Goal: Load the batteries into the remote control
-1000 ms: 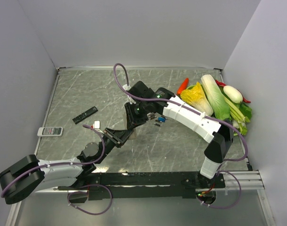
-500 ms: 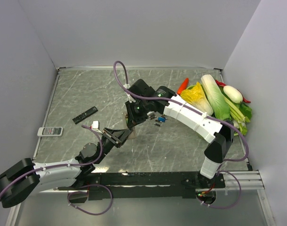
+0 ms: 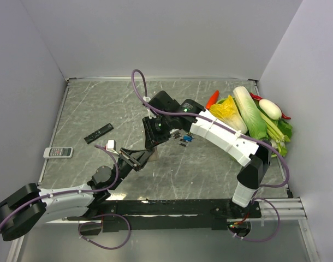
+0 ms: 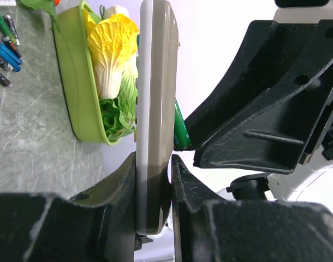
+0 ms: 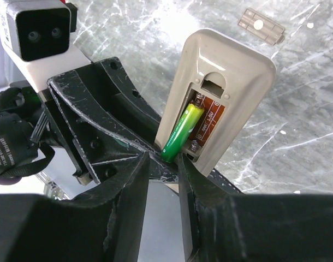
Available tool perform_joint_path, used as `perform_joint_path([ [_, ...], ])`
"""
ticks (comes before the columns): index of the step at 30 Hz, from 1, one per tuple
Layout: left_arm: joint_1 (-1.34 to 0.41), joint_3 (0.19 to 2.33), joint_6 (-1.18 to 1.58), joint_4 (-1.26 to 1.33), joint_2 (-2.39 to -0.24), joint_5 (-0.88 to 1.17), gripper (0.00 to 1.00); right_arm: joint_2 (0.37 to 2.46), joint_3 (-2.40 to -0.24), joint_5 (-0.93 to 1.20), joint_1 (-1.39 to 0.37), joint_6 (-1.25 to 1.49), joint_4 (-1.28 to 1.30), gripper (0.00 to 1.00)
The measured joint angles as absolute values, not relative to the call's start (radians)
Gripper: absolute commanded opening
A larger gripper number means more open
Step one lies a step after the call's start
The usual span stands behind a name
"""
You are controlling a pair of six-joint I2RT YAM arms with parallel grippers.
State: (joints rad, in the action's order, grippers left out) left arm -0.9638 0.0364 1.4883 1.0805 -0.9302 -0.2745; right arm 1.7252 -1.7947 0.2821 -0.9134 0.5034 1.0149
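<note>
Remote control (image 5: 221, 87) bay seemingly blocked by right end effector (image 5: 164, 158); vegetables (image 3: 248, 117) beyond.

The remote (image 4: 154, 109) stands edge-on mid-frame, pinched at the bottom by the left gripper (image 4: 154, 170). A green battery (image 4: 180, 130) touches its right face, at the right gripper's (image 4: 196, 147) tip. Loose batteries (image 4: 4, 49) lie upper left, near cabbage (image 4: 114, 49).

On the marbled grey table (image 3: 101, 103), a slim dark remote (image 3: 98, 133) lies near a small white remote (image 3: 58, 153); cabbages (image 3: 250, 113) and a carrot (image 3: 212, 99) are heaped at the right edge.
</note>
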Motion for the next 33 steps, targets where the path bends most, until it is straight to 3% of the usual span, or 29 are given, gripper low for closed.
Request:
perform_joint_path([
  [15, -0.965, 0.036, 1.525, 1.116, -0.943, -0.258, 0.01, 1.725, -1.824, 0.254, -0.915, 0.472, 1.033, 0.45],
  [33, -0.966, 0.036, 1.567, 1.168, -0.986, -0.233, 0.01, 1.723, -1.828, 0.253, -0.921, 0.39, 1.037, 0.44],
])
